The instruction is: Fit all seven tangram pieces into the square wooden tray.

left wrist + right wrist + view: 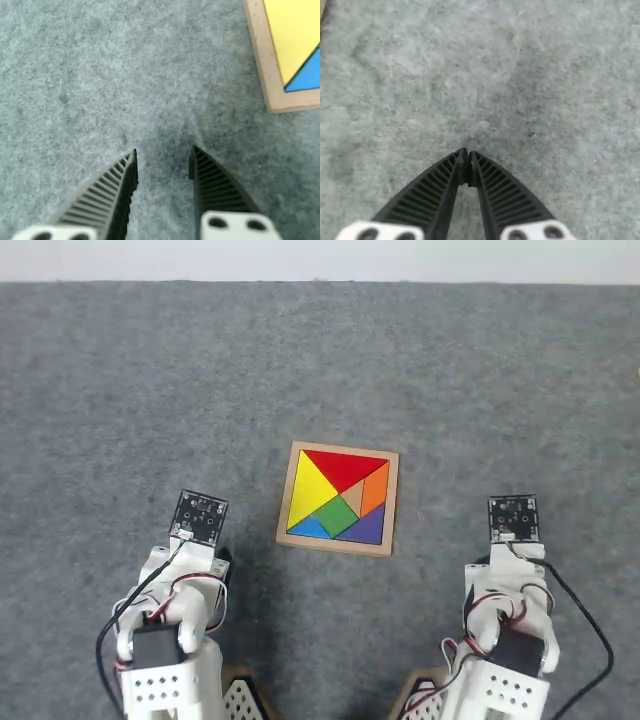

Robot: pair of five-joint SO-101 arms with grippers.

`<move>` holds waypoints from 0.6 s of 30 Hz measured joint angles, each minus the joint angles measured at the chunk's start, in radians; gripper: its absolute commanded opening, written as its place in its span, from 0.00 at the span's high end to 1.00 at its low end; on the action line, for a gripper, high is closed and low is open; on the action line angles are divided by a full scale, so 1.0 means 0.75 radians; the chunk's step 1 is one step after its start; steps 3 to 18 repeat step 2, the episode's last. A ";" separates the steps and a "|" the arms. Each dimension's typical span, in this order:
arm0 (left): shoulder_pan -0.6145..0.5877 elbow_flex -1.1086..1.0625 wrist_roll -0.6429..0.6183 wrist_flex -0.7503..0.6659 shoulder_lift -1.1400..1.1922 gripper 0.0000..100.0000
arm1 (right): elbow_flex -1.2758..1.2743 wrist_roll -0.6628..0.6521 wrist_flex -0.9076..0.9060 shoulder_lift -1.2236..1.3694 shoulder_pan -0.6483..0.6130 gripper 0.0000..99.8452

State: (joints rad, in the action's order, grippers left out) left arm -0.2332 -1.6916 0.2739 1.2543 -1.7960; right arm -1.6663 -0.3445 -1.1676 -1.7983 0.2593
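Dead centre of the high view sits the square wooden tray (335,544), turned a little clockwise, pale rim all round. Inside it: red triangle (343,468) at 12 o'clock, yellow triangle (308,492) at 9, orange piece (375,490) at 3, purple piece (366,527) at 5, blue triangle (307,527) at 7, green square (336,513) just below the middle. The pieces lie flat and edge to edge. A small tan triangle (352,501) sits mid-tray between the red, orange and green pieces; I cannot tell whether it is a wood-coloured piece or bare tray floor.

My left arm (170,620) is at 7 o'clock from the tray and my right arm (510,620) at 4 o'clock, both well apart from it. My left gripper (164,149) has its fingers parted with nothing between them, over bare carpet; its wrist view catches one tray corner (265,75) with some of the yellow (295,35) and blue (307,80) pieces. My right gripper (466,150) has its ribbed black fingers pressed together at the tips, holding nothing, over carpet too.

Grey short-pile carpet (150,390) covers the table. A pale strip (320,260) runs along the far edge at 12 o'clock.
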 measured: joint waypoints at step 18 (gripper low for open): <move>0.000 0.000 0.000 0.000 0.000 0.83 | 0.000 -0.004 0.000 0.000 0.002 0.99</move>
